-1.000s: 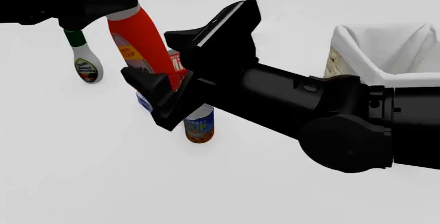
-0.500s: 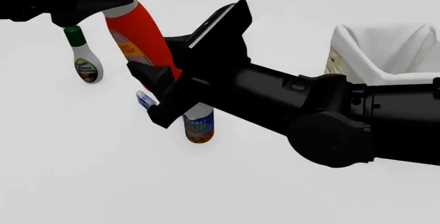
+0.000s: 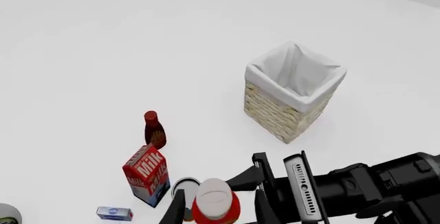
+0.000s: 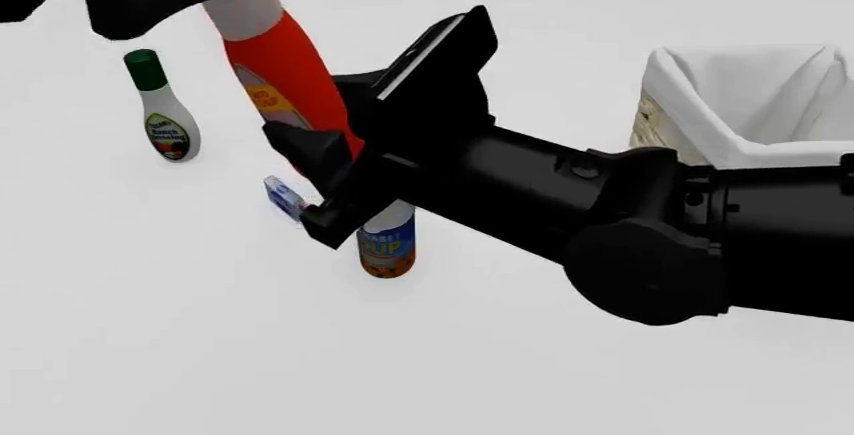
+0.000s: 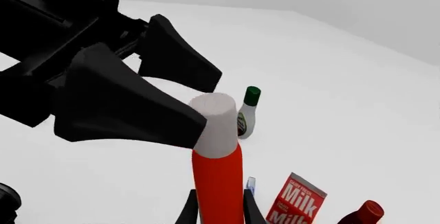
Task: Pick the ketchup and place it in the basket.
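Looks like a handover in mid-air: the left gripper (image 5: 199,105) is open around the ketchup's white cap, well above the table, while the right gripper (image 4: 350,155) straddles its lower body, probably closed on it though I can't tell. Confirm that squeeze, then swing to the basket (image 4: 747,105).
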